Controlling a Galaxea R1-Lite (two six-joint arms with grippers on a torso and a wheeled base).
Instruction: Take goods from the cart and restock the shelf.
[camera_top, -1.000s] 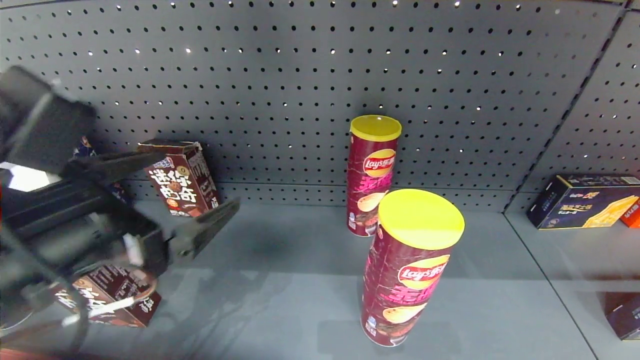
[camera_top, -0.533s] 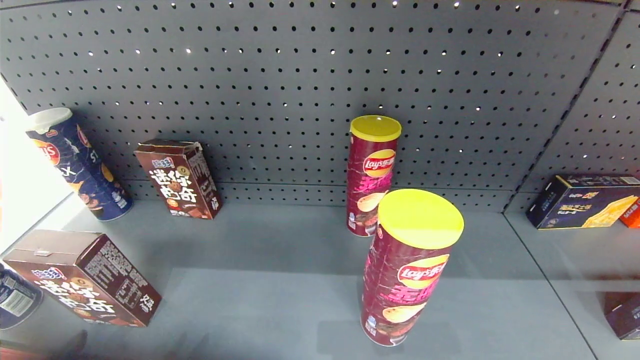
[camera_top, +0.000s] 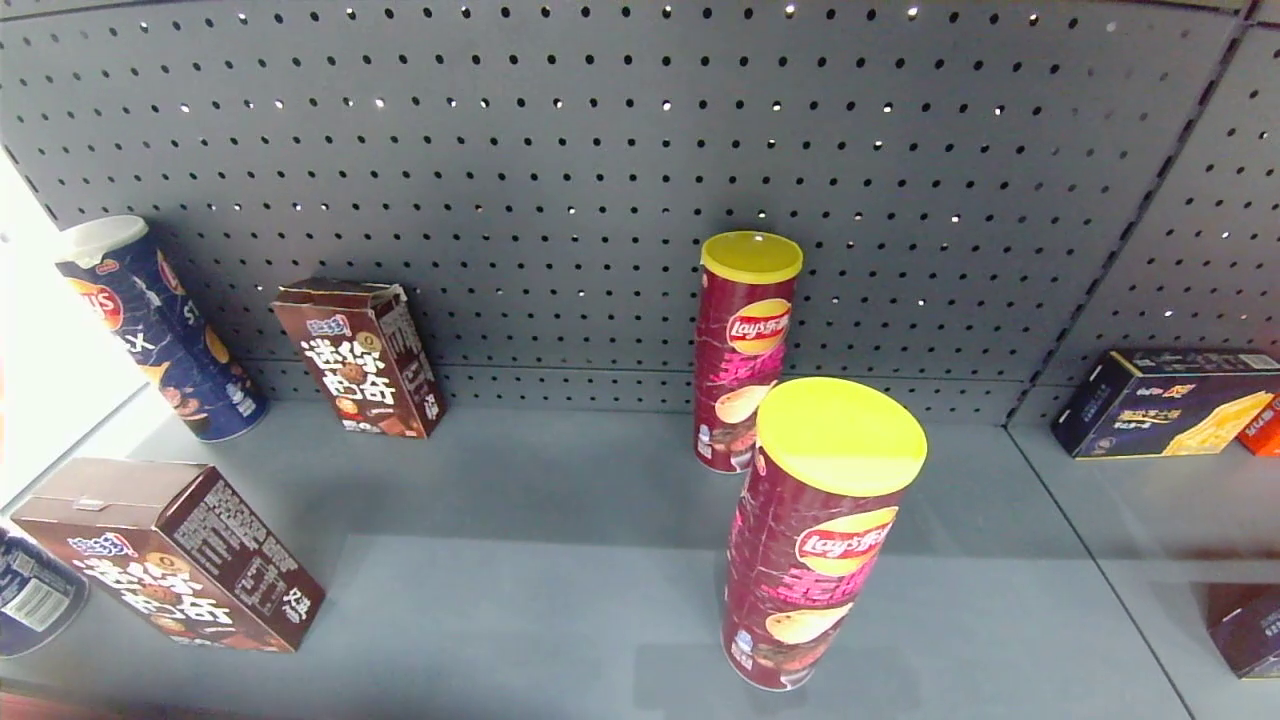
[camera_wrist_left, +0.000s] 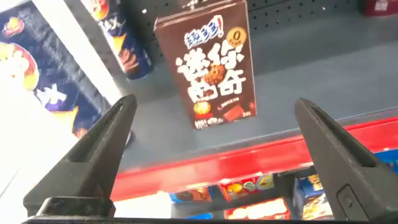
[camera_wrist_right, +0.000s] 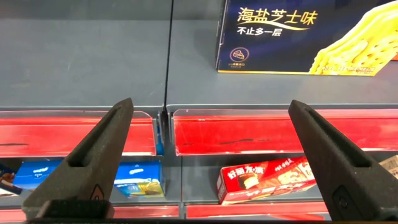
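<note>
The left gripper (camera_wrist_left: 214, 106) has its jaws spread wide with nothing between them; the right gripper (camera_wrist_right: 211, 104) is spread wide and empty too, so the next goods must be fetched from the cart. Straight ahead of the left jaws, in line with the gap, a brown box (camera_wrist_left: 214, 68) stands close to the red front lip (camera_wrist_left: 261, 158) of the shelf (camera_top: 560, 600); a blue can (camera_wrist_left: 127, 43) stands behind it. If the left arm swings or pushes forward, a finger could bump the box and knock it over or off the lip. Ahead of the right jaws and a bit above them lies a dark blue box (camera_wrist_right: 305, 34); below them small packs (camera_wrist_right: 267, 177) sit on a lower shelf, and a low swing could catch them. Farther off, the front tall can (camera_top: 815, 540) stands just before a second can (camera_top: 750, 350); tall cans tip easily, so new goods set too near could topple both.
</note>
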